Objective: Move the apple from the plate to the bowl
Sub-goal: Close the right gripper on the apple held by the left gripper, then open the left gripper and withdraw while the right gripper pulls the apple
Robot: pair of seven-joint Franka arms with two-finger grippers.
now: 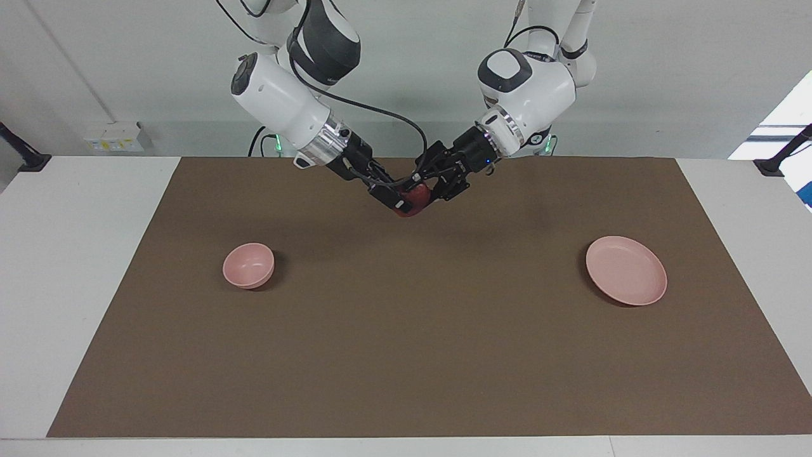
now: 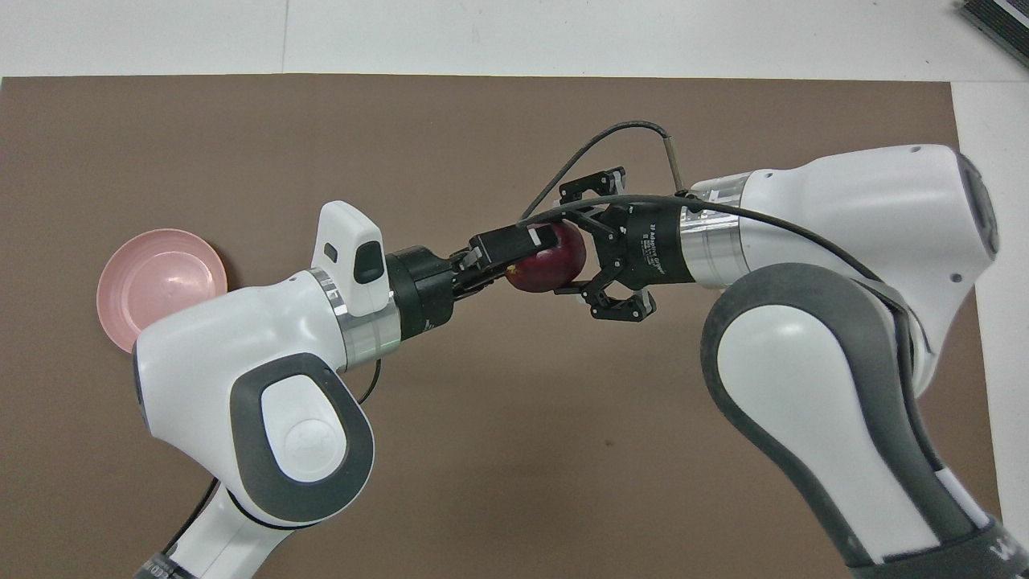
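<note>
Two grippers meet mid-air over the brown mat (image 1: 406,355), upper centre of the facing view. The apple (image 1: 412,203) is up there between them, off the plate (image 1: 626,270) and not in the bowl (image 1: 248,265).

Left gripper (image 2: 522,261) comes in from the lower left of the overhead view, with its fingers (image 2: 514,241) pinching the apple (image 2: 551,261). Right gripper (image 2: 603,245) comes in from the right of that view, its fingers spread wide either side of the apple. Cannot tell if they touch it.

In the facing view the plate sits middle right with nothing on it, and the bowl sits middle left, upright, also with nothing in it. The two are well apart. In the overhead view the plate (image 2: 161,285) is at middle left, partly covered by the left arm.
</note>
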